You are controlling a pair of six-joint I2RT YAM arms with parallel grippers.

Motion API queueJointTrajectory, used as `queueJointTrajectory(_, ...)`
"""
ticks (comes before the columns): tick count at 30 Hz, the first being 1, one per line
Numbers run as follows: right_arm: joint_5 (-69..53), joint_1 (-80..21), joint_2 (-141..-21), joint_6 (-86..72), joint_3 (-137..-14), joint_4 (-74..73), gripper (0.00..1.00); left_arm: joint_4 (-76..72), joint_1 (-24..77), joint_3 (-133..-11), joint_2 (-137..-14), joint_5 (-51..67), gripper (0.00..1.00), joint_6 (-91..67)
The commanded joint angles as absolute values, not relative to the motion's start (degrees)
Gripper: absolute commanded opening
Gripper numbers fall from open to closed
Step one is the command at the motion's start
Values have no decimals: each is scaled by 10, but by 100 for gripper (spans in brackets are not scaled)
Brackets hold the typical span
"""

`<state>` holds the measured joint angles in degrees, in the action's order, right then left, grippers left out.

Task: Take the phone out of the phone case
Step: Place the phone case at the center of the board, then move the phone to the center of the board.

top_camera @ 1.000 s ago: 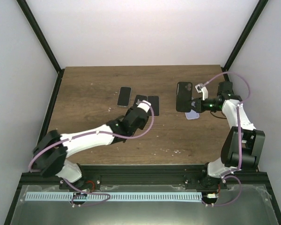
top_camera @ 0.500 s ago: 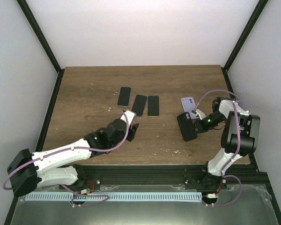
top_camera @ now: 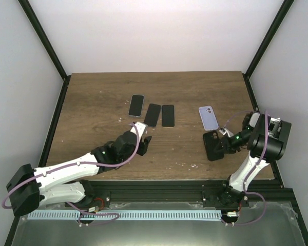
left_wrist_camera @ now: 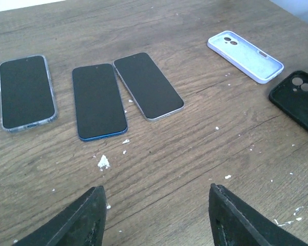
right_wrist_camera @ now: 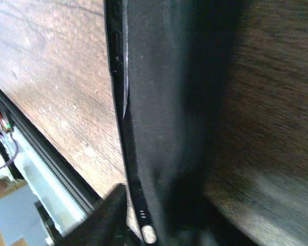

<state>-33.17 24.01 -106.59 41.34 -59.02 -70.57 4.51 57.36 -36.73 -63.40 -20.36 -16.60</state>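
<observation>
Three phones lie in a row at mid table: one in a clear case (top_camera: pixel 136 105) (left_wrist_camera: pixel 25 92), a blue-edged one (top_camera: pixel 153 115) (left_wrist_camera: pixel 98 100) and a silver-edged one (top_camera: pixel 168 115) (left_wrist_camera: pixel 147 85). My left gripper (top_camera: pixel 143 139) (left_wrist_camera: pixel 156 205) is open and empty, just in front of them. My right gripper (top_camera: pixel 225 144) (right_wrist_camera: pixel 159 215) is opening at the edge of a black phone case (top_camera: pixel 213 145) (left_wrist_camera: pixel 297 100) (right_wrist_camera: pixel 169 102), low at the table's right front. Whether the black case holds a phone is hidden.
A lavender case (top_camera: pixel 209 117) (left_wrist_camera: pixel 245 55) lies open side up, behind the black case. White crumbs (left_wrist_camera: pixel 102 163) speckle the wood. The table's front rail (right_wrist_camera: pixel 46 154) is close by my right gripper. Black frame posts stand at the far corners.
My right gripper has carried the black case from beside the lavender case toward the front and lowered it to the table. My left arm has drawn back from the phones.
</observation>
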Motion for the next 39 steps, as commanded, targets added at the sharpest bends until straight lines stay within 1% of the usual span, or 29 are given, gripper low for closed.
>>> queueJointTrajectory(1,-333,243,-1056,396,-583,-693,43,46,571,-362,-634,-229,59,-184)
queueJointTrajectory(3,-326,247,-1036,391,-591,-689,54,65,565,-369,-641,-245,67,-196)
queueJointTrajectory(4,-320,253,-1023,390,-598,-689,58,80,557,-375,-644,-246,70,-205)
queueJointTrajectory(5,-313,261,-1010,388,-607,-688,61,97,546,-383,-646,-244,73,-218)
queueJointTrajectory(7,-296,283,-989,387,-633,-688,65,125,512,-399,-649,-230,75,-232)
queueJointTrajectory(12,-235,312,-938,386,-699,-652,67,153,428,-437,-677,-197,81,-237)
queueJointTrajectory(14,-270,306,-916,382,-725,-647,67,185,395,-467,-713,-175,83,-243)
queueJointTrajectory(16,-309,279,-898,371,-746,-652,67,204,363,-491,-753,-137,84,-244)
queueJointTrajectory(17,-327,257,-884,362,-748,-643,66,207,350,-501,-777,-125,87,-242)
queueJointTrajectory(19,-362,208,-849,328,-733,-604,66,212,329,-529,-814,-111,99,-232)
queueJointTrajectory(23,-459,104,-775,257,-666,-493,66,232,302,-607,-895,-99,100,-199)
queueJointTrajectory(26,-582,81,-730,196,-583,-373,66,258,289,-677,-966,-99,98,-174)
queueJointTrajectory(29,-659,76,-689,128,-494,-246,67,340,284,-765,-1042,-89,94,-158)
queueJointTrajectory(32,-630,76,-679,158,-510,-272,70,393,282,-824,-1086,-92,93,-149)
queueJointTrajectory(34,-630,76,-668,155,-486,-251,71,396,277,-849,-1108,-94,96,-143)
queueJointTrajectory(35,-635,76,-665,153,-482,-248,74,407,273,-869,-1123,-97,96,-143)
queueJointTrajectory(37,-642,76,-668,159,-494,-264,77,436,264,-924,-1158,-113,100,-152)
queueJointTrajectory(39,-643,75,-667,163,-500,-270,78,449,261,-959,-1188,-121,100,-155)
